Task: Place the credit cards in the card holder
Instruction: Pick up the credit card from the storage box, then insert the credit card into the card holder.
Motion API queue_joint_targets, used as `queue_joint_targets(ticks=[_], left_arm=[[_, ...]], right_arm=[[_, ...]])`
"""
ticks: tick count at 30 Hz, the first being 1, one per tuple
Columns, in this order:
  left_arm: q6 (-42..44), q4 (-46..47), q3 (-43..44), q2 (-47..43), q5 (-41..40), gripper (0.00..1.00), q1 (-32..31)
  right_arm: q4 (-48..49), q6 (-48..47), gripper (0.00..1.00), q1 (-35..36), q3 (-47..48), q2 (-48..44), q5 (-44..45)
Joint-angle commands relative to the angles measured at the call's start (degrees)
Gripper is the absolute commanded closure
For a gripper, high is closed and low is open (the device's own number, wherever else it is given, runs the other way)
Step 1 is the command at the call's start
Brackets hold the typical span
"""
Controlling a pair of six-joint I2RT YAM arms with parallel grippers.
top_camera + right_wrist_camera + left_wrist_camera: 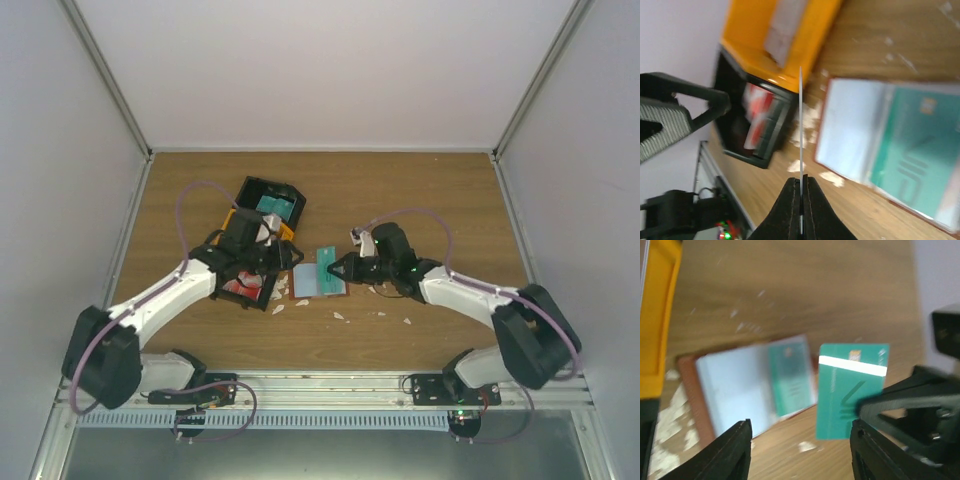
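The card holder lies open on the table between the arms, reddish-brown at the rim. A pale blue card and a teal card lie in it. My right gripper is shut on another teal card and holds it upright just above the holder. That card shows flat in the left wrist view and edge-on in the right wrist view. My left gripper is open and empty, just left of the holder, jaws wide apart.
A black-and-orange compartment tray stands left of the holder, under the left wrist. It holds teal cards at the far end and red cards at the near end. Small white scraps lie around the holder.
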Motion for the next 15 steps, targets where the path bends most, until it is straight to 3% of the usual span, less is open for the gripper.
queue_joint_targets(ticks=[1,6,15], left_arm=[[0.6,1.2,-3.9,4.7,-7.5,0.47,-3.0],[0.7,2.9,-5.1,11.8,-10.3,0.48,-4.3],[0.3,1.4,-4.6,16.6,-20.7,0.36,-3.9]], right_arm=[[-2.5,-3.5,0.99,0.5,0.0,6.5,-0.5],[-0.9,-2.3,1.00,0.6,1.0,12.8,-0.2],[3.1,0.1,1.00,0.5,0.0,16.0,0.2]])
